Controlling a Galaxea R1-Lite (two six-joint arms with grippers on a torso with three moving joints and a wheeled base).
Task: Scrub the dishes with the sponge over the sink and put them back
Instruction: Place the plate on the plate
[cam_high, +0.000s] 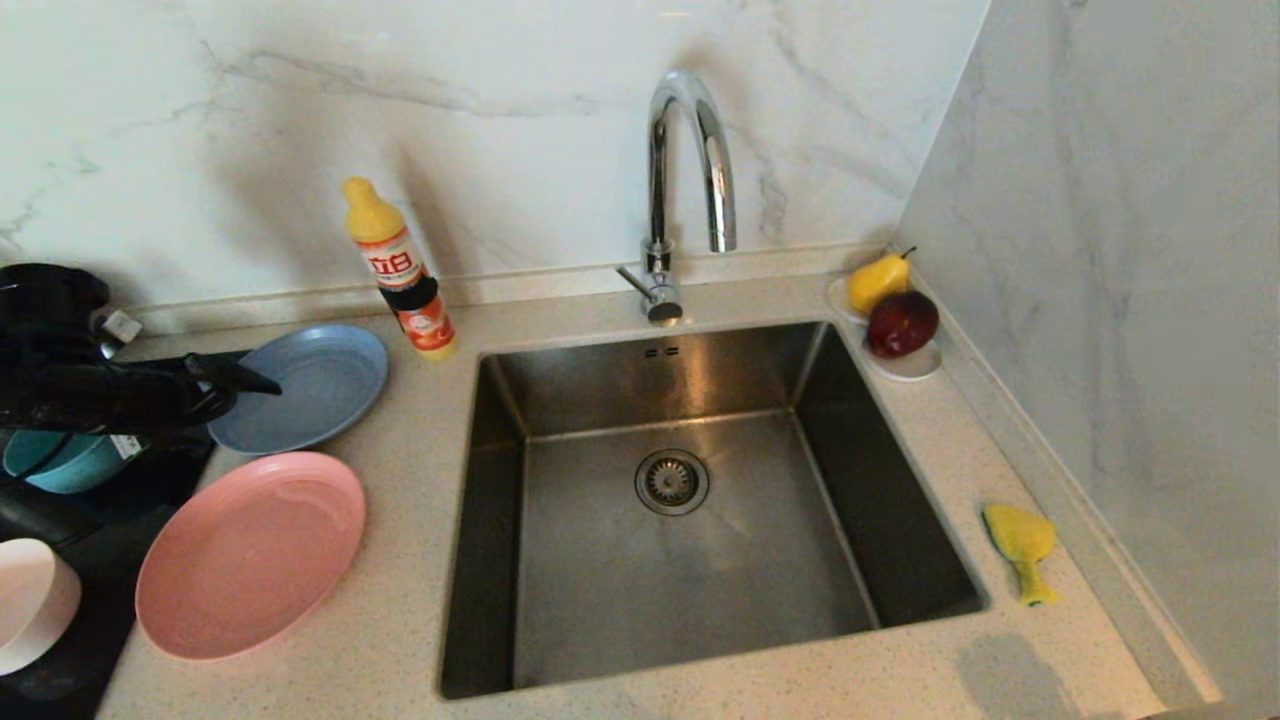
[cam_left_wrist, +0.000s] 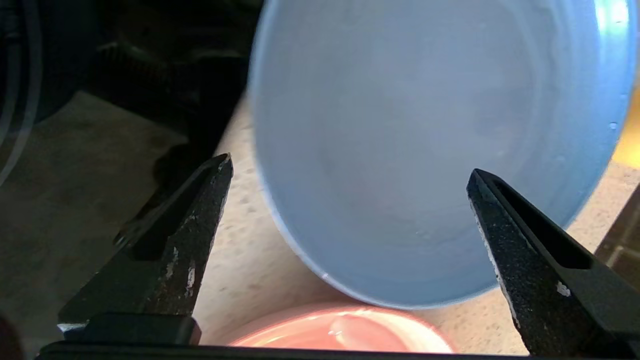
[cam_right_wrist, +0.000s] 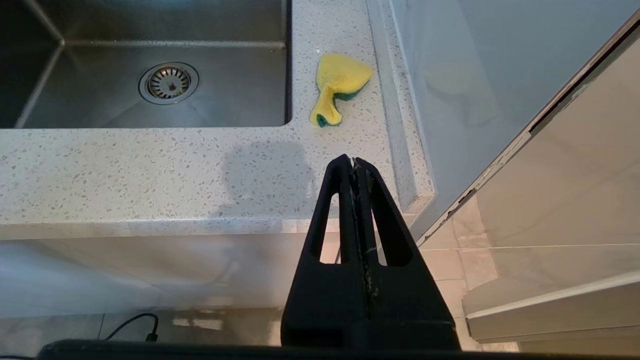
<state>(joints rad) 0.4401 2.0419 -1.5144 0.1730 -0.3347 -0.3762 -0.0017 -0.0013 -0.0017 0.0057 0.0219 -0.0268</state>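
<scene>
Pale pink bowl: nearest the head camera, at the near left corner, far left of the sink, on a dark mat.
Pink plate: flat on the counter just left of the sink, its left edge over the mat.
Grey-blue plate: behind the pink plate, left of the sink's back corner, close beside the pink plate.
Teal bowl: on the mat, further left of the sink than both plates, partly hidden under the left arm.
Left gripper: jaws spread wide and holding nothing; it hovers at the grey-blue plate's left rim, and the left wrist view shows the plate between the two fingers with no contact visible.
Right gripper: fingers pressed together, empty, parked off the counter's front edge near the sink's right corner.
Sponge: crumpled on the counter just right of the sink.
Faucet: behind the sink, at mid-rim.
Detergent bottle: upright behind the sink's left back corner.
Fruit dish: at the sink's right back corner, holding a pear and an apple.
</scene>
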